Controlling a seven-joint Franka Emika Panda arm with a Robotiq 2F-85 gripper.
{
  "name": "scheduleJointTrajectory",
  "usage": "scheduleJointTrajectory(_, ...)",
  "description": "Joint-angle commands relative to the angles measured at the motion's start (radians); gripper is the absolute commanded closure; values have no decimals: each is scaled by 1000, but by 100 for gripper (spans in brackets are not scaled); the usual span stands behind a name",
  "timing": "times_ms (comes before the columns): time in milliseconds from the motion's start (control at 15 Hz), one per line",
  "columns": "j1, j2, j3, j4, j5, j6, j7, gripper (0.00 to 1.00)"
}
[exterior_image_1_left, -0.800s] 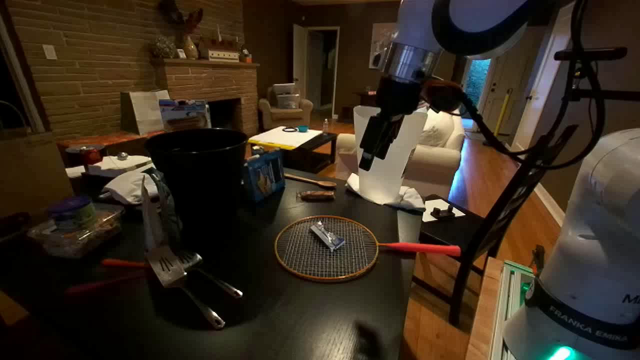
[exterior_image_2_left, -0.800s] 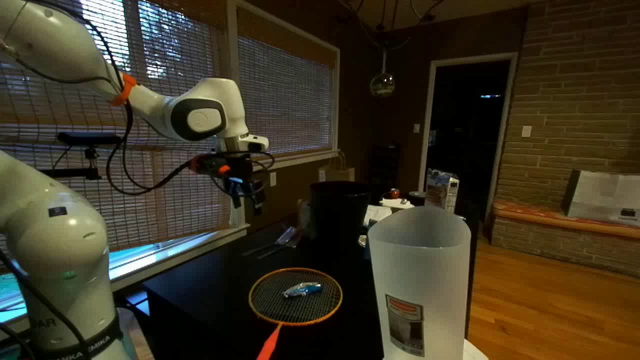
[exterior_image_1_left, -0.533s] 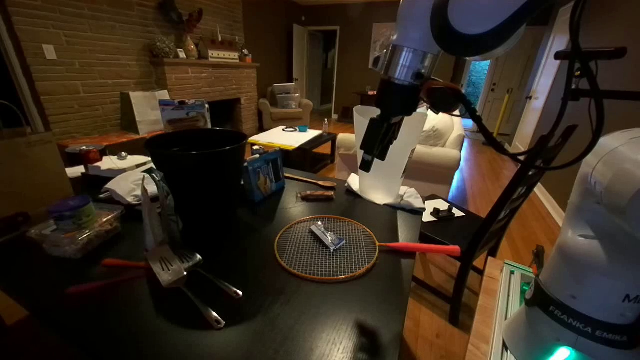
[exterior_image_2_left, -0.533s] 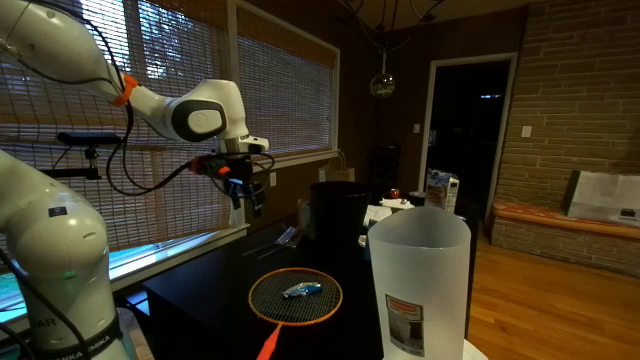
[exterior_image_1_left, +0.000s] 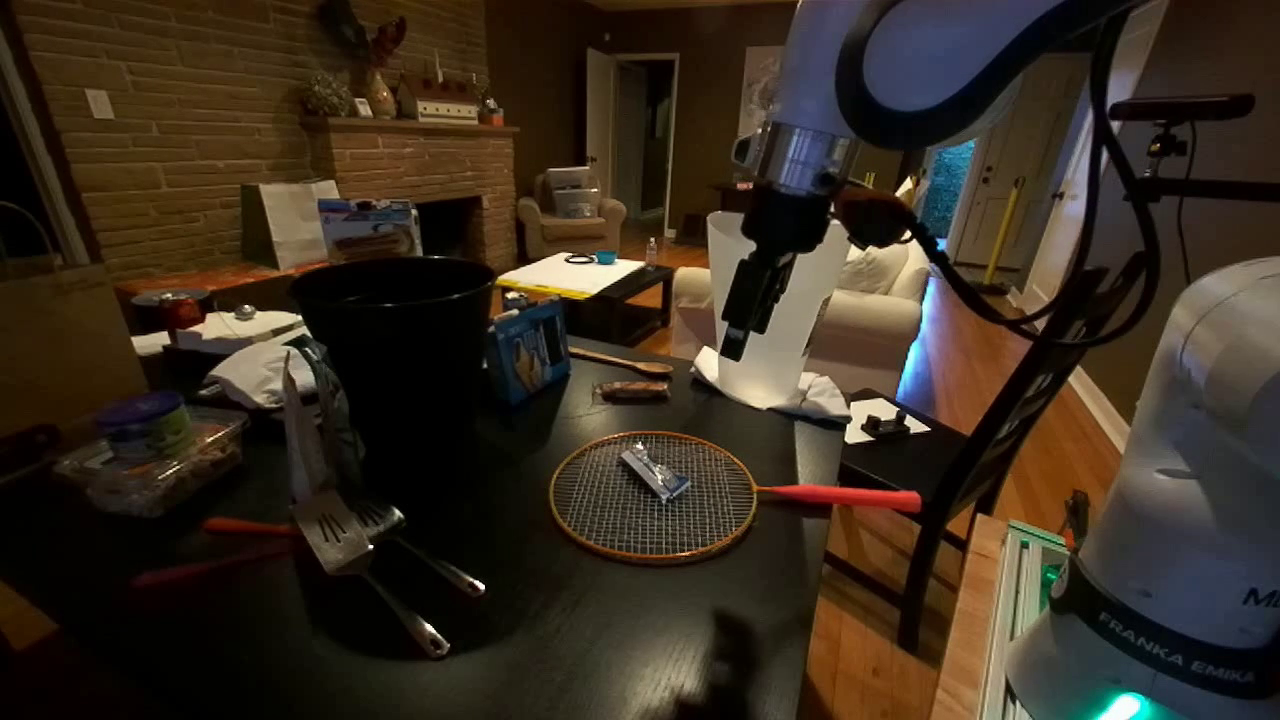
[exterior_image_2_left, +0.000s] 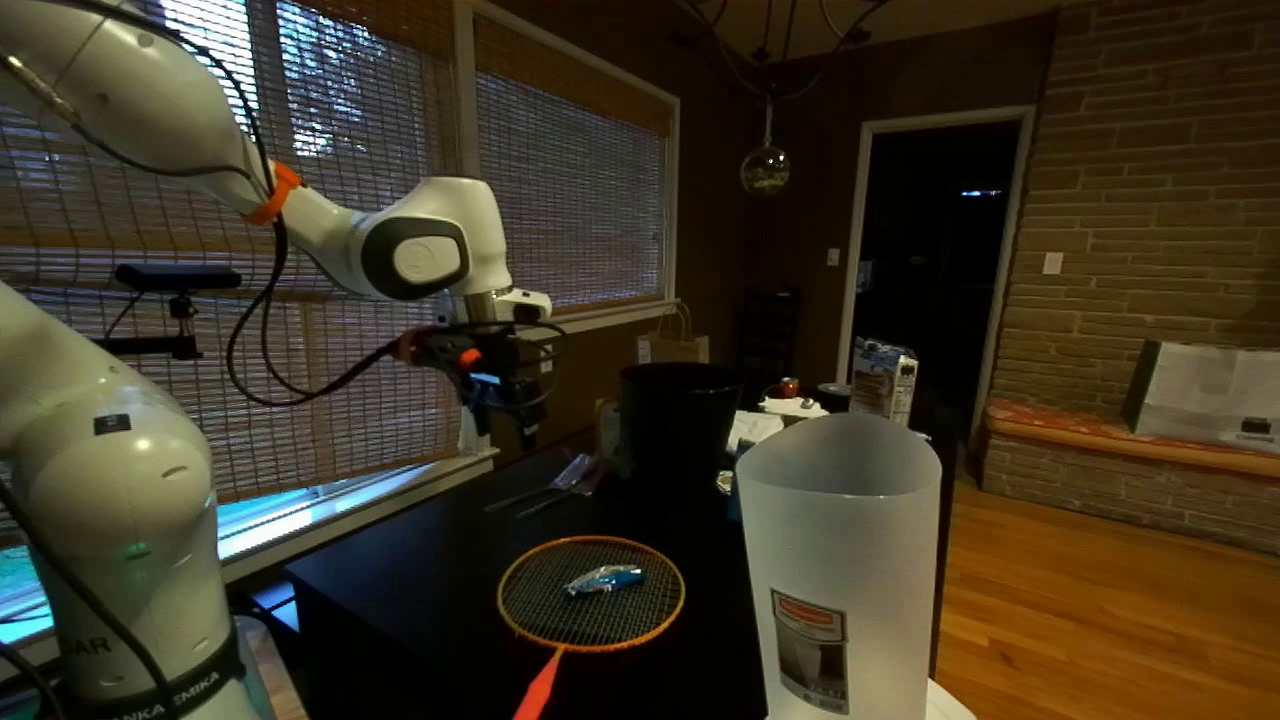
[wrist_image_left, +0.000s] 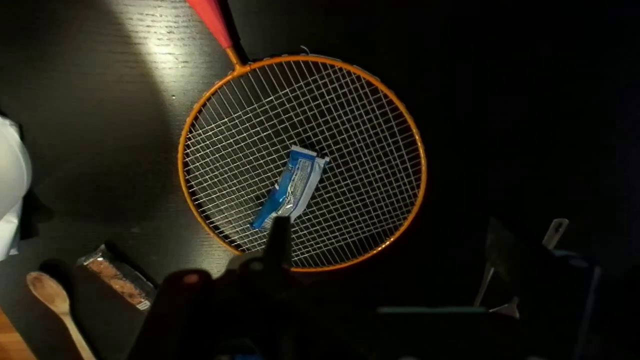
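My gripper is held in the air above the dark table, with nothing seen between its fingers. In an exterior view (exterior_image_2_left: 505, 430) its two fingers stand apart; it also shows in an exterior view (exterior_image_1_left: 738, 340). In the wrist view one dark finger shows, and the other is lost in the dark. Below lies a racket with an orange rim, white strings and a red handle, in both exterior views (exterior_image_1_left: 710, 515) (exterior_image_2_left: 540, 615) and the wrist view (wrist_image_left: 370, 165). A blue and silver wrapped bar (wrist_image_left: 295, 185) lies on its strings, also in both exterior views (exterior_image_1_left: 655, 474) (exterior_image_2_left: 606, 579).
A tall frosted container (exterior_image_2_left: 840, 560) stands at the table's edge. A black bin (exterior_image_1_left: 395, 370) stands behind two metal spatulas (exterior_image_1_left: 335, 535). A blue box (exterior_image_1_left: 530, 350), a wooden spoon (wrist_image_left: 50, 292) and a brown wrapped bar (wrist_image_left: 120, 280) lie past the racket. A chair (exterior_image_1_left: 960, 470) stands beside the table.
The arm has moved out from its base and the gripper has come down a little over the table. The racket and the wrapped bar have not moved.
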Motion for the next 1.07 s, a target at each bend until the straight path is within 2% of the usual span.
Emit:
scheduleJointTrajectory(0, -7, 133, -70, 1, -35, 74, -147, 0)
scheduleJointTrajectory(600, -85, 333, -164, 3, -178, 183, -407, 0)
scheduleJointTrajectory(867, -163, 420, -183, 4, -295, 263, -423, 0)
scheduleJointTrajectory(933, -131, 370, -172, 5, -232, 206, -413, 0)
scheduleJointTrajectory(1000, -141, 385, -174, 6, -239, 213, -413, 0)
